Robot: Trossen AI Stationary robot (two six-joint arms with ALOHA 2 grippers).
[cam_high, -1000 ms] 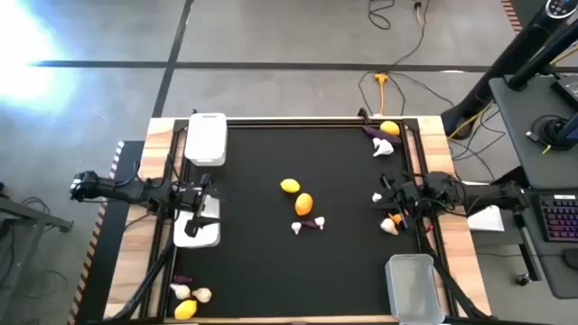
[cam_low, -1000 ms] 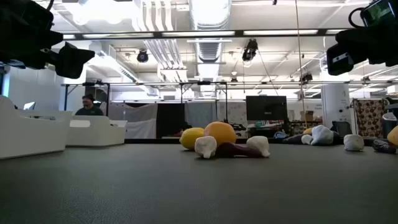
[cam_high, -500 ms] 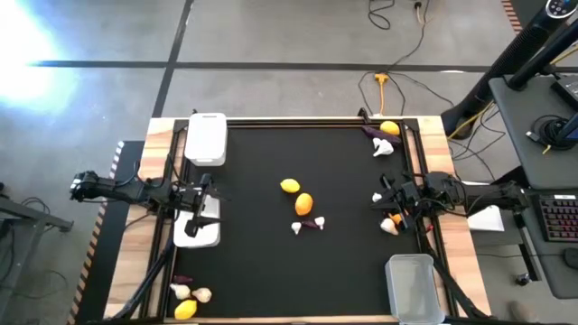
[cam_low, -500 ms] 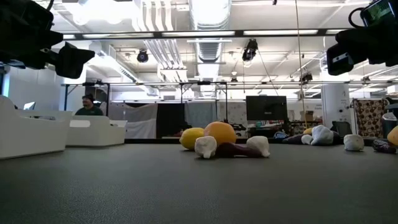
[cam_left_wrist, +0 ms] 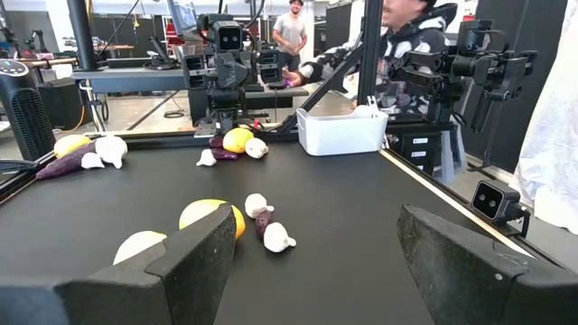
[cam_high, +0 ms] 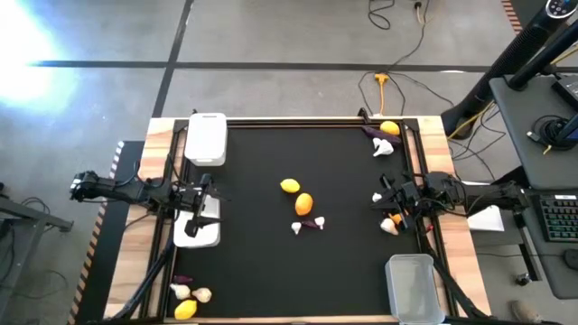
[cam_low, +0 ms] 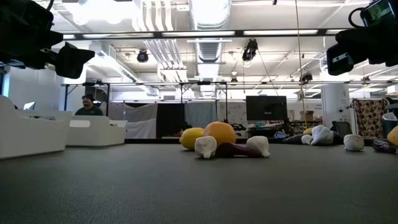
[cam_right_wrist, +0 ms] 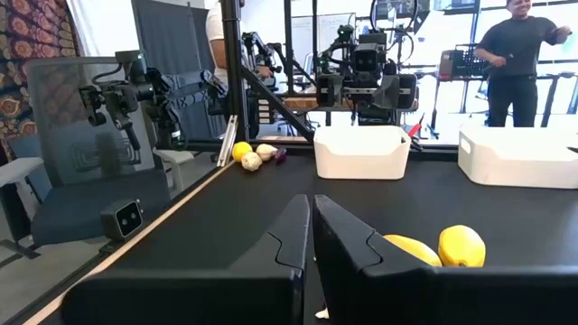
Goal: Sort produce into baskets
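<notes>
Moved: nothing, same as before.
Left claw (cam_high: 209,199): spread apart, empty, over white basket (cam_high: 196,233).
Right claw (cam_high: 383,196): pinched together, empty.
Progress: basically zero, produce (cam_high: 302,204) mid-frame sits unsorted on the counter (cam_high: 271,271).

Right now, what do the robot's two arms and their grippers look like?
Both arms are dark, nearly black, built of jointed segments, with cabling along them. The left gripper has two broad, blocky, matte black fingers with angled faces. The right gripper has the same dark, wedge-like fingers. No coloured markings show on either.
</notes>
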